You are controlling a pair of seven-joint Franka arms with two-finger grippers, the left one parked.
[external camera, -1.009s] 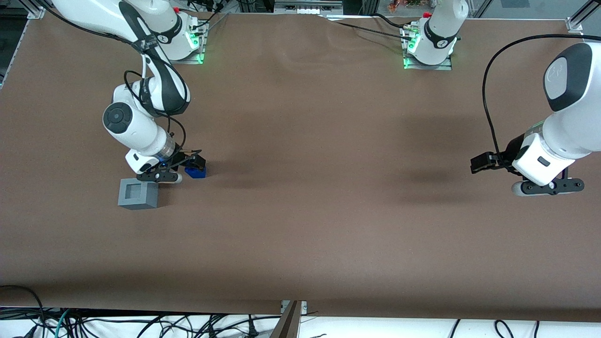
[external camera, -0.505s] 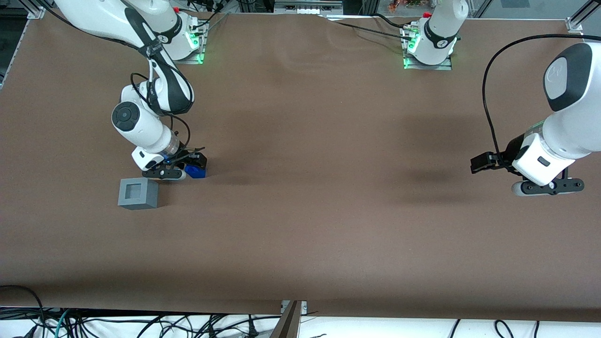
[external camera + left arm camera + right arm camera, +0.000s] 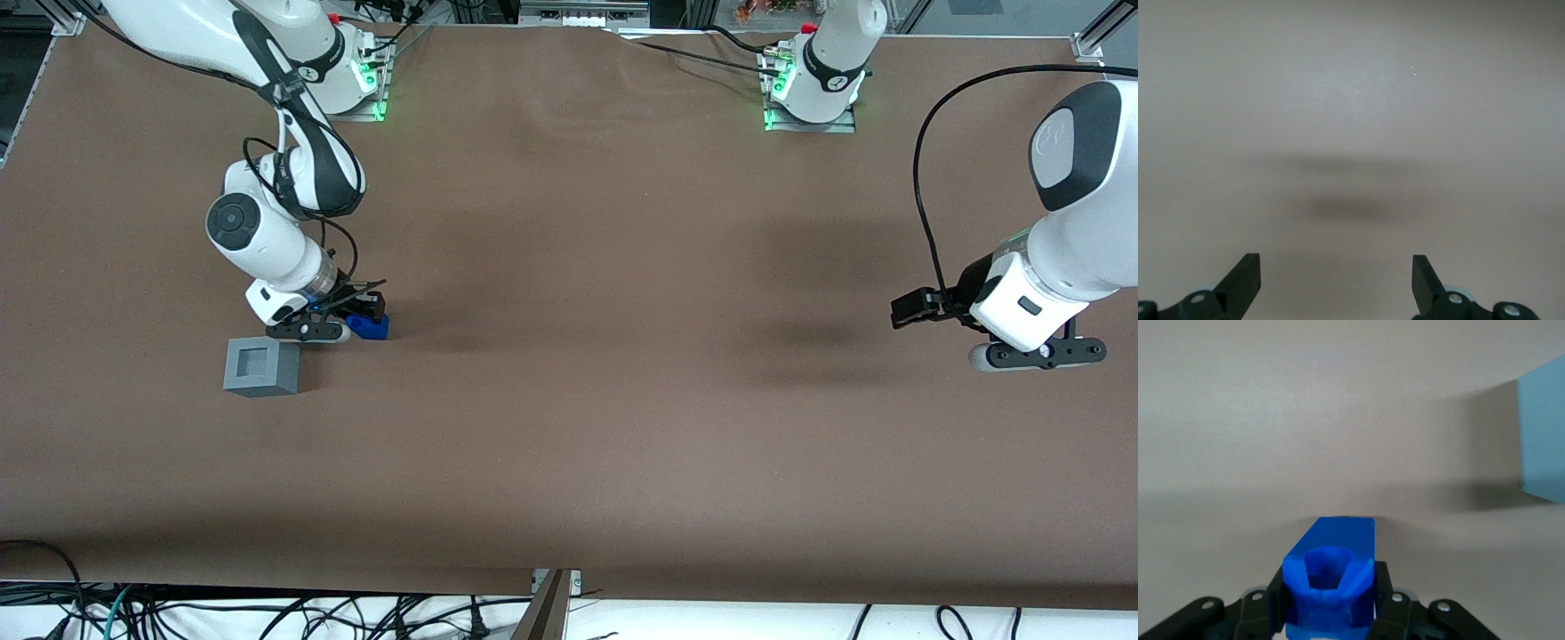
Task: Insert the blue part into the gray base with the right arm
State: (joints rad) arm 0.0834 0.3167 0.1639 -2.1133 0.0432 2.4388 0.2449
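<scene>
- two things matter: the blue part (image 3: pixel 1330 577) sits clamped between the fingers of the pincer (image 3: pixel 342 320), and the gray base (image 3: pixel 260 366) stands on the desk (image 3: pixel 622 400) just beside it, nearer the front camera.
- since a second ago the right arm (image 3: pixel 267 240) closed its fingers on the part.
- that suggests the grasp is secure; lifting, centring above the square recess and lowering remain.
- tilt in the held part could jam insertion.

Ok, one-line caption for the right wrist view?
The tool shut on the blue part, above the brown table, gray base nearby.
</scene>
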